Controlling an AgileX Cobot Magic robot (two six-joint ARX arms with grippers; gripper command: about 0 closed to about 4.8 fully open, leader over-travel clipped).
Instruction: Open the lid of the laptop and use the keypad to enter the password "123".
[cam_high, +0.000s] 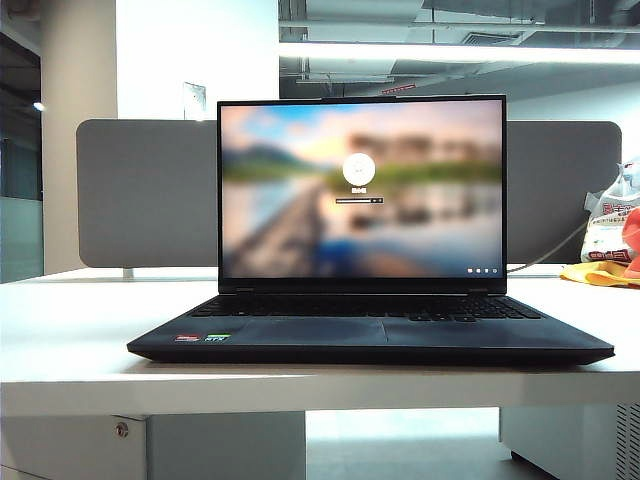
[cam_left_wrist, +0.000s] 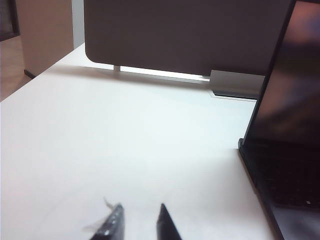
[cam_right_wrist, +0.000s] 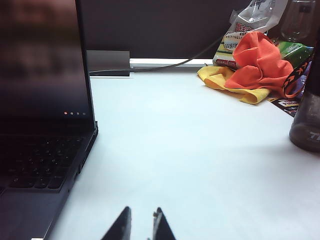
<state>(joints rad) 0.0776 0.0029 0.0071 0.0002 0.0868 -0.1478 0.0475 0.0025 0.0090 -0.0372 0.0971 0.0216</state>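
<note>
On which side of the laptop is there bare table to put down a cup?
Left of the laptop, the table is bare up to the grey divider. On the right, a free patch lies by the keyboard, but cloths, bags and a bottle crowd the far corner.

Slim black laptop (cam_high: 370, 330) sitting square on the white table (cam_high: 70, 330), front edge close to the table's near edge, roughly centred between its left and right sides. Lid (cam_high: 362, 190) raised, standing nearly upright, black-bezelled screen lit with a blurred landscape login picture, round user icon and entry bar at centre. Black keyboard and wide touchpad exposed; keypad (cam_high: 500, 311) at the keyboard's right end. Small red and green stickers on the palm rest's left corner.
</note>
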